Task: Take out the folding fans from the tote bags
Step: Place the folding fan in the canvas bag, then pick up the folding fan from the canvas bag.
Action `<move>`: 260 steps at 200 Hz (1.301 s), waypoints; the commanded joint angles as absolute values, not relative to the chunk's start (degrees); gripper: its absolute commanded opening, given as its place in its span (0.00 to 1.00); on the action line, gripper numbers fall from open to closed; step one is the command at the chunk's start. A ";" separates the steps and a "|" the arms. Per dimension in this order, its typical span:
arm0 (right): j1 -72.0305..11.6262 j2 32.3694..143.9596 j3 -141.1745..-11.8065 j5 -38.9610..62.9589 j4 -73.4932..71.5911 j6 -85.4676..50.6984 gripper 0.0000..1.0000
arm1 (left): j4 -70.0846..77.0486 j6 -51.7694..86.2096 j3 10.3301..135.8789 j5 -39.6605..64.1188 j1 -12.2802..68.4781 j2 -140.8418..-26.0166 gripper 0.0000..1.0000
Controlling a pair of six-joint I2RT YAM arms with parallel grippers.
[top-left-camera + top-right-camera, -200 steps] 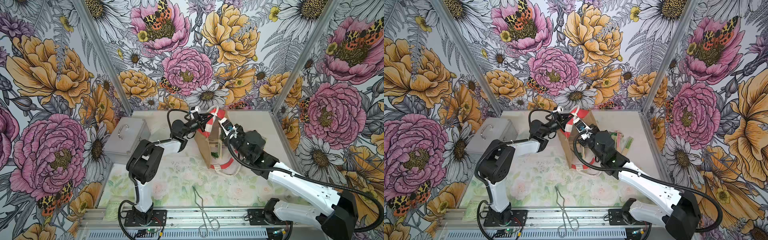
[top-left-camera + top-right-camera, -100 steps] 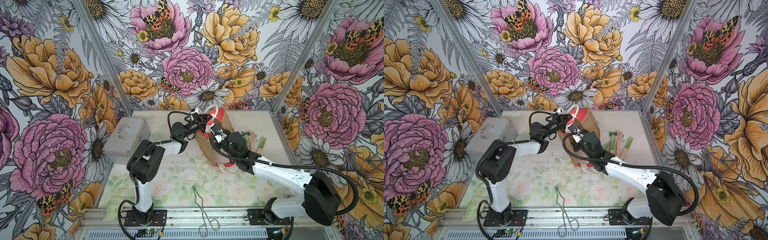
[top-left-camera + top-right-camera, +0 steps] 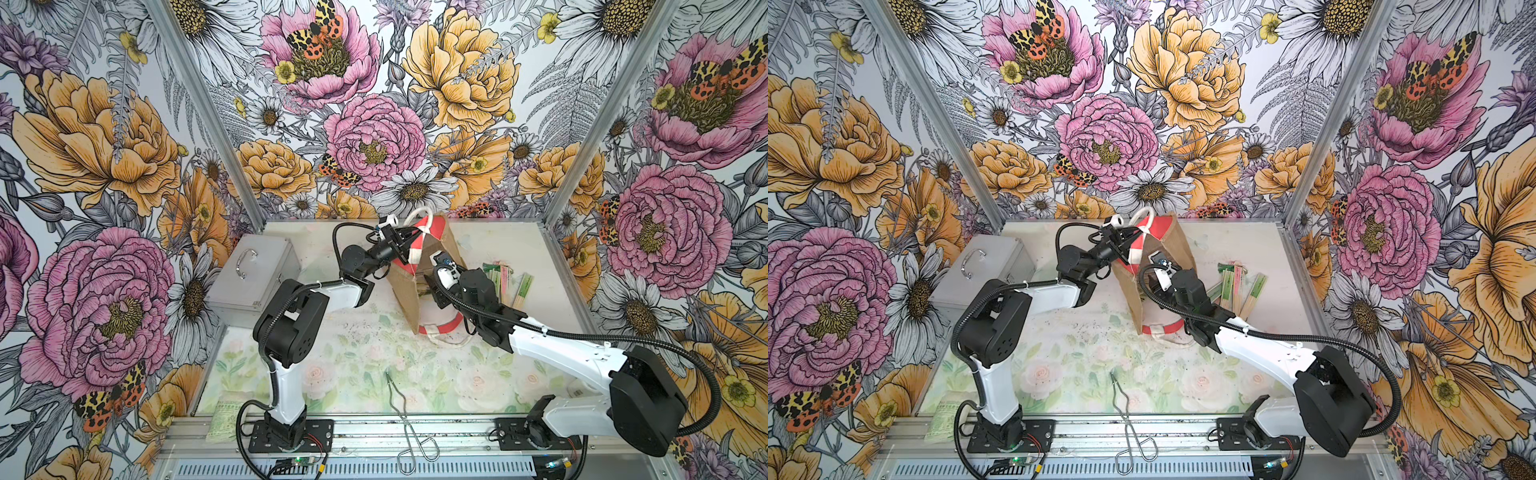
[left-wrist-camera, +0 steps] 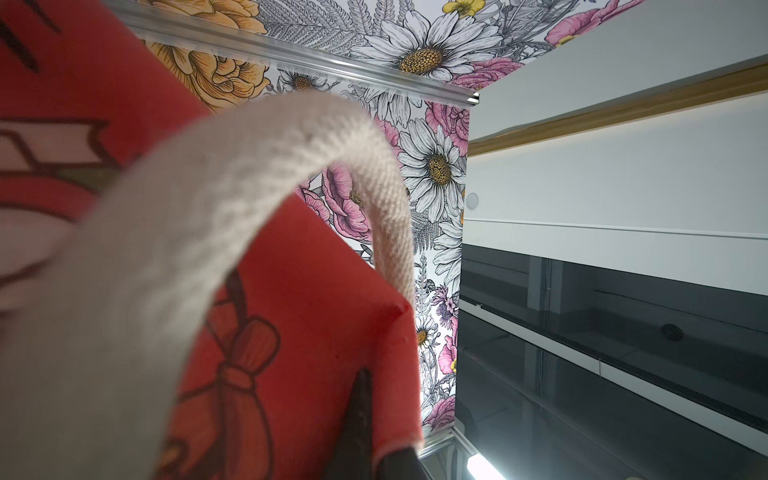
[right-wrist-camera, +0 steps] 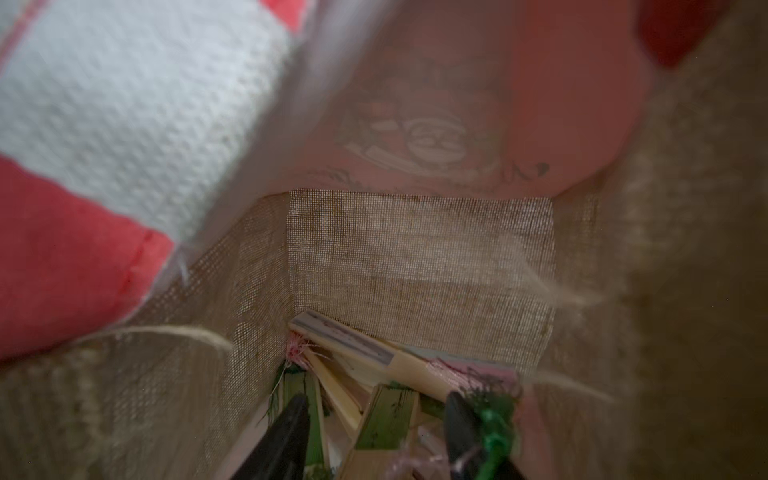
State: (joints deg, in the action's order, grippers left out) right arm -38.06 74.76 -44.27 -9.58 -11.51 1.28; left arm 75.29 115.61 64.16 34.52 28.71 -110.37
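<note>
Wooden folding fans (image 3: 505,280) flat, lengthwise front-to-back

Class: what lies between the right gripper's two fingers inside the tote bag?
The folding fans lying in the tote bag, a green one centred; the right wrist view shows it.

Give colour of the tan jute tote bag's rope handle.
Off-white woven rope handle, clearest in left wrist view.

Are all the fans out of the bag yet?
Not yet. Done: several folding fans lie on the table beside the tote bag. In hand: the left gripper pinches the bag's rim while the right gripper reaches inside, jaws open. Left: more fans at the bottom, none gripped.
</note>
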 commanded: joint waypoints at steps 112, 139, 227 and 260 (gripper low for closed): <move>-31.48 70.28 -43.89 -5.35 4.94 -12.41 0.58 | 80.97 119.91 67.58 31.73 32.12 -108.36 0.00; -31.03 70.88 -45.96 -4.08 7.93 -13.97 0.59 | 80.95 120.08 66.99 31.37 32.71 -109.32 0.00; -28.27 73.70 -53.17 1.96 19.10 -19.51 0.69 | 81.00 121.12 67.94 31.28 33.56 -110.05 0.00; -27.34 77.52 -55.49 6.18 19.51 -22.49 0.69 | 80.99 121.34 68.72 31.86 34.17 -110.30 0.00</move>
